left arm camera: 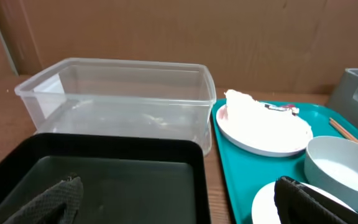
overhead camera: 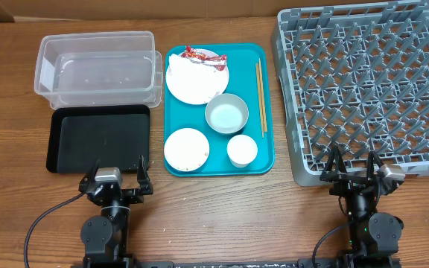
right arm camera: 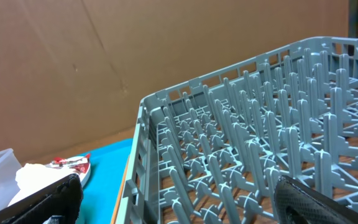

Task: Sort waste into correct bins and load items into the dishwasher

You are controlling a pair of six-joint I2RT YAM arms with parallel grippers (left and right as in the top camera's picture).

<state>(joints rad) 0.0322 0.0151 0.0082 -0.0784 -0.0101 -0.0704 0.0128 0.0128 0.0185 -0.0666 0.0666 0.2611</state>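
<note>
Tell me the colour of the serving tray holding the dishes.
Teal; the serving tray shows best overhead.

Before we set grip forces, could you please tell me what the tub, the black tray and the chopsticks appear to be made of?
The tub looks like clear, glossy plastic: the table shows through its walls. The black tray seems matte plastic with a raised rim, though coated metal is possible. The chopsticks look like bare wood: thin, pale tan, without shine.

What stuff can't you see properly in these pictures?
Rice grains: too small to spot in the overhead view.
Plate top: partly covered by the napkin in every view.
Chopsticks: partly hidden behind the bowl in the left wrist view.
Cup: absent from both wrist views.
</note>
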